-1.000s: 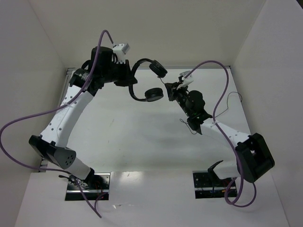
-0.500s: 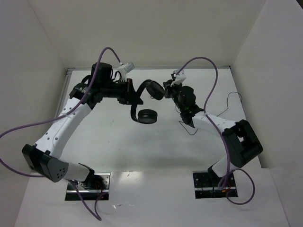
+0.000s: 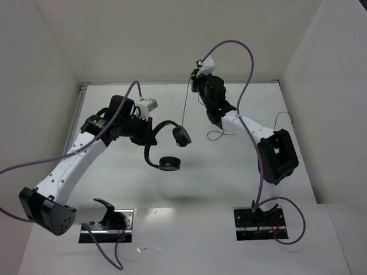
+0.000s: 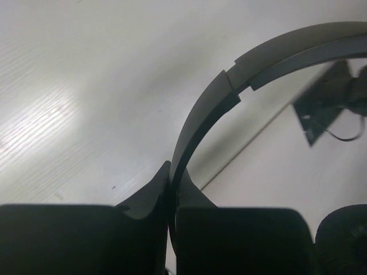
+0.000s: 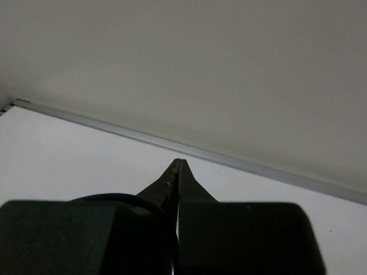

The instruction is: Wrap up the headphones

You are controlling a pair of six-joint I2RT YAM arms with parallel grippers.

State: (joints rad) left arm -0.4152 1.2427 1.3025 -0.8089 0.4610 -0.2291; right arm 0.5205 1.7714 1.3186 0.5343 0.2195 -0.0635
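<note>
- Across the white table top [image 3: 200, 177], both arms work clear of the surface, so nothing drags as the headphones are handled.
- Left gripper [image 4: 171, 182]: its fingers are clamped flat on the thin curved headband [image 4: 229, 97]. This fixes the small black on-ear headphones [image 3: 169, 164] in mid-air over the table's middle, with both round padded earcups hanging free.
- Right gripper [image 5: 178, 167]: its fingers are pressed together, high near the back wall. It appears to pinch the thin black cord [image 3: 184, 106], which runs almost straight down to the upper earcup [image 3: 181, 136]. I judge it is drawn taut for winding.
- Slack cord loop [image 3: 215, 136]: it lies on the table just beside the right arm.
</note>
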